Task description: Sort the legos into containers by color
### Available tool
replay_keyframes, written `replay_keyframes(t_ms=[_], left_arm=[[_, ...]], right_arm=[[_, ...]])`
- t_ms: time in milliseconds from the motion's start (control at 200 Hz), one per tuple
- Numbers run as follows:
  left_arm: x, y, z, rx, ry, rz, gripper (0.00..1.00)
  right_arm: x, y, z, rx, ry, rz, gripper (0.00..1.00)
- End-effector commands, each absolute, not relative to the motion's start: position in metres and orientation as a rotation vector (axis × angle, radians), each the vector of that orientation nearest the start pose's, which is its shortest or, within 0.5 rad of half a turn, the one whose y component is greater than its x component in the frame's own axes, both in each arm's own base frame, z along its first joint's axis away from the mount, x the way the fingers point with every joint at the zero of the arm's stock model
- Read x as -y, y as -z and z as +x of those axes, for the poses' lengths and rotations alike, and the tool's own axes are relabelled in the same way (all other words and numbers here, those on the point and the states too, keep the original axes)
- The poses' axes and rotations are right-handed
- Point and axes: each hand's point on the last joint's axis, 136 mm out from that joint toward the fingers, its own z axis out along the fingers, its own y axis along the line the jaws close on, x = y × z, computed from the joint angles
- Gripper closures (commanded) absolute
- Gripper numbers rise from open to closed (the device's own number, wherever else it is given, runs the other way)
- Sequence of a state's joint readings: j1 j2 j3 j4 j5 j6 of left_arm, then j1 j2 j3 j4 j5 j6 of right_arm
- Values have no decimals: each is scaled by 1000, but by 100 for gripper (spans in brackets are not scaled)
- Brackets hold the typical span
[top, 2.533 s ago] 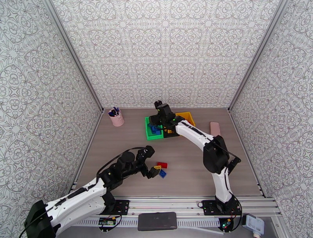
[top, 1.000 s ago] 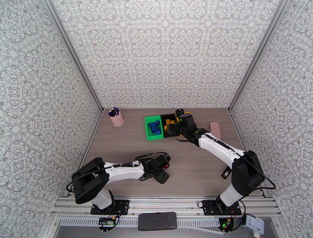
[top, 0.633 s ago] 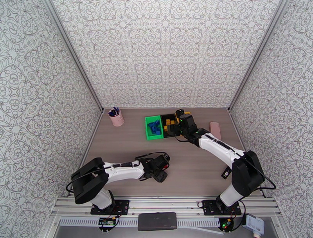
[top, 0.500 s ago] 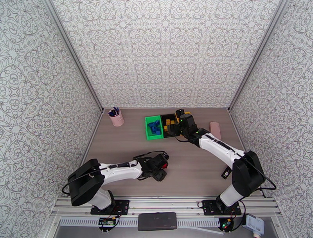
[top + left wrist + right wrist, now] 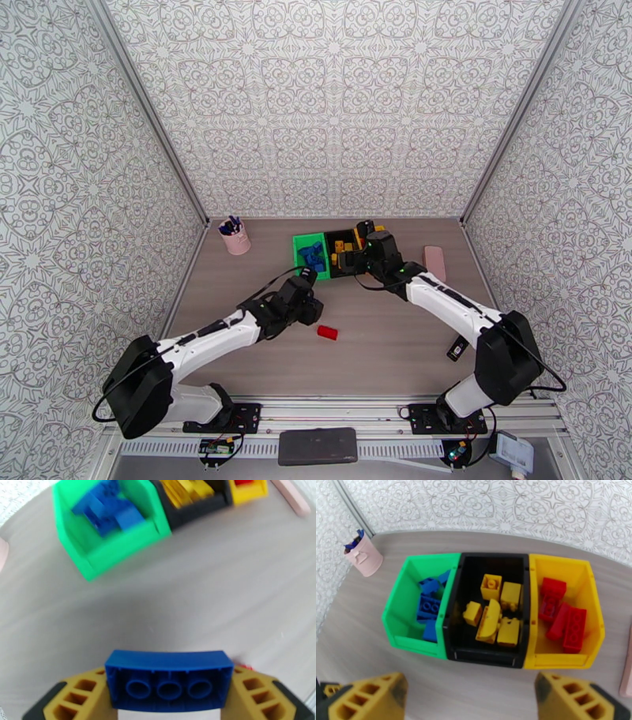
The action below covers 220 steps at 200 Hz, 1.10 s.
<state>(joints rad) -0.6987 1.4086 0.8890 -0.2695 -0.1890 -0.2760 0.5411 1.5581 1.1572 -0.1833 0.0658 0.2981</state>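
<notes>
My left gripper [image 5: 310,309] is shut on a blue lego [image 5: 169,679], which sits underside-out between the yellow fingers [image 5: 79,697]. It hangs above the table, a short way in front of the green bin [image 5: 114,555]. That bin holds several blue legos [image 5: 429,606]. The black bin [image 5: 489,655] holds yellow legos [image 5: 491,616], and the yellow bin [image 5: 559,659] holds red legos [image 5: 563,614]. One red lego [image 5: 327,332] lies on the table to the right of my left gripper. My right gripper [image 5: 470,701] hovers open over the front of the bins with nothing between its fingers.
A pink cup of pens [image 5: 235,235] stands at the back left. A flat pink slab [image 5: 434,262] lies right of the bins. The three bins stand side by side near the back wall. Bare tabletop [image 5: 395,339] spreads in front of them.
My left gripper has lifted the blue lego from beside the red one and carried it back towards the green bin. The right gripper has barely moved.
</notes>
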Motion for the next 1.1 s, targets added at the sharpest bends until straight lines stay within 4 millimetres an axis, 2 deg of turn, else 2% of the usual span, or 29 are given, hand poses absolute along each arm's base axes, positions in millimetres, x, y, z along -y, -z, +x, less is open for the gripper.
replay_keyframes(t_ms=[0,355,555,690,815,1095], left_arm=[[229,-162,366,-2203,245,361,40],[224,-168,463,-2157,141,324,39],[224,-158,500,-2171,139,300,39],[223,-150,516,-2181,136,289,39],[220,-150,527,-2179,135,279,34],[219,-169,521,-2149,156,272,19]], right_arm=[[-227,-206,405,-2157,-420,-220,12],[-217,-210,398,-2147,-396,-213,11],[-211,-210,395,-2146,-382,-211,11],[-208,-209,395,-2151,-373,-208,11],[-209,-214,392,-2140,-376,-226,11],[-215,-218,382,-2126,-407,-330,11]])
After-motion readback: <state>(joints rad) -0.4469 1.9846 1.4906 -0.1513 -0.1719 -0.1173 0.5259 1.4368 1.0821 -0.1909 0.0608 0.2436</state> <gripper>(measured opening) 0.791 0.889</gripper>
